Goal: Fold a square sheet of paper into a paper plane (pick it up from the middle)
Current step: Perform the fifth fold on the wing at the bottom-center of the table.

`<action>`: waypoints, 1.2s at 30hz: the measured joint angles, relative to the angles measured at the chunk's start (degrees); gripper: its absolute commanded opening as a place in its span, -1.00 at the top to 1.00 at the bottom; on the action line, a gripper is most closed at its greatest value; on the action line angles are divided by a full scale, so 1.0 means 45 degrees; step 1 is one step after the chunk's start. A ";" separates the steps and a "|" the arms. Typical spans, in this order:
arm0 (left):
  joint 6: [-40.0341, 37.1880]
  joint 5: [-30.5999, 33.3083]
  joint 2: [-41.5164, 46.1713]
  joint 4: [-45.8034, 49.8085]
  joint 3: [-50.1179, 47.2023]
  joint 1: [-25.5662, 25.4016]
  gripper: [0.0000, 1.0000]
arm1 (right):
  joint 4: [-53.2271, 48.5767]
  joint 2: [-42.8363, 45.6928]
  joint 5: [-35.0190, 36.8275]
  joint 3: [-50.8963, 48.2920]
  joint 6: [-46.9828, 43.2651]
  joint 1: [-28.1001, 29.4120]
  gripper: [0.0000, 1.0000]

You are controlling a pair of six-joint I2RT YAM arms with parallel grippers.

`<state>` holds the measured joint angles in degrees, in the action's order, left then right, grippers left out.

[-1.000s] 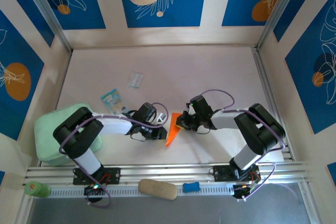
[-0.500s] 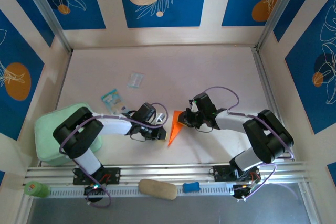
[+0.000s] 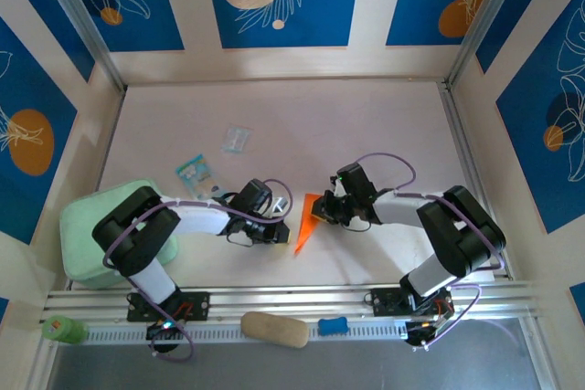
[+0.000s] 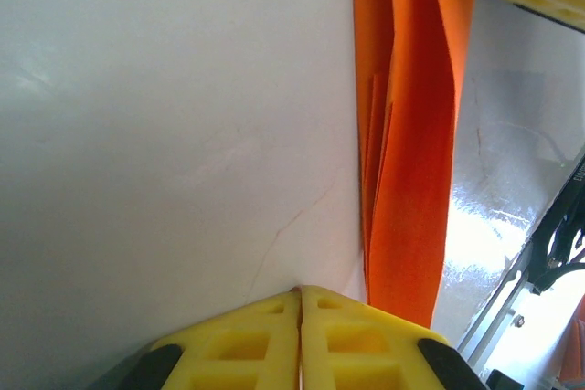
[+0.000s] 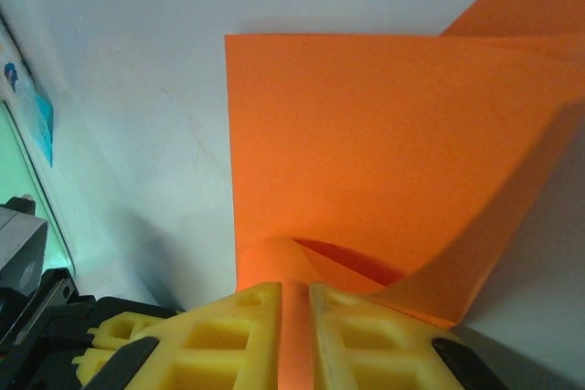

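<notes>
**Right gripper has the paper, left shuts empty**

The folded orange paper, now a narrow creased dart, lies on the pale surface between the arms, tip toward their bases. The right gripper pinches its wide end and has nudged it slightly rightward. The left gripper, just beside the long edge, has closed on nothing. It looks ready to press a crease.

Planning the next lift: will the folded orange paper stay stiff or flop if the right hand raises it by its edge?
Probably floppy: the orange paper bends upward beside the right hand pinching it. Likely very light, being a thin folded sheet. Its layers gape along one edge, so a push may spread or unfold them.
</notes>
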<state>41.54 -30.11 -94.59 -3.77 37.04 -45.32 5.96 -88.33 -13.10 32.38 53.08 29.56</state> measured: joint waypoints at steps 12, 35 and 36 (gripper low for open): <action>0.0000 -0.0010 -0.0010 -0.0015 -0.0005 0.0000 0.87 | -0.0228 0.0724 0.0058 -0.0005 -0.0029 -0.0073 0.68; -0.0005 -0.0024 -0.0034 -0.0034 -0.0005 0.0000 0.93 | -0.0044 0.0034 0.0146 -0.0112 -0.0039 -0.0243 0.68; -0.0005 -0.0024 -0.0034 -0.0039 -0.0005 0.0000 0.94 | -0.0087 0.0087 0.0151 -0.0117 -0.0044 -0.0291 0.68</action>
<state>41.52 -30.22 -94.74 -3.95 37.01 -45.32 5.56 -87.94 -12.43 31.86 52.88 28.25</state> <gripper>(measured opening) 0.043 0.161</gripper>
